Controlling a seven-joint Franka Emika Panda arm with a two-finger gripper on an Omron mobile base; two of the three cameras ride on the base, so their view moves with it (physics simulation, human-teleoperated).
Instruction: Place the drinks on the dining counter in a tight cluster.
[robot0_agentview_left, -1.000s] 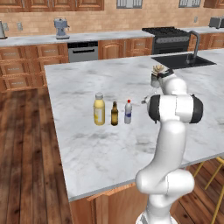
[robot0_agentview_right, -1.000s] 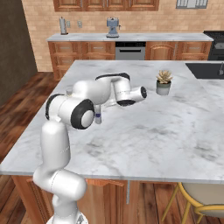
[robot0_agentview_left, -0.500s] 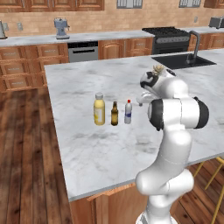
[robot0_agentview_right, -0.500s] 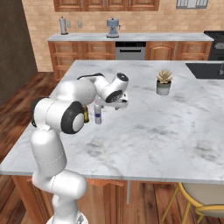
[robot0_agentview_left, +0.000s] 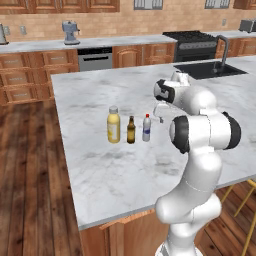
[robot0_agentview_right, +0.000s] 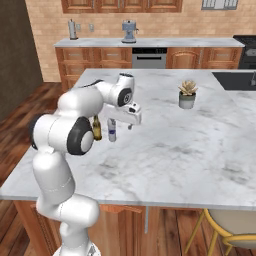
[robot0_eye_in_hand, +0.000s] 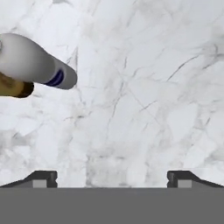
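I see the three drinks standing upright in a close row on the marble desk (robot0_agentview_left: 100, 170): the yellow bottle (robot0_agentview_left: 114, 125), the brown bottle (robot0_agentview_left: 131, 130) and the white bottle (robot0_agentview_left: 146, 128), near one another but not touching. My claw (robot0_agentview_right: 131, 123) hovers above the marble just beside the white bottle, on the sink (robot0_agentview_left: 209, 70) side. In the hand view its fingertips (robot0_eye_in_hand: 41, 178) sit wide apart with bare marble between them, gripping nothing. A small potted plant (robot0_agentview_right: 187, 94) stands well apart.
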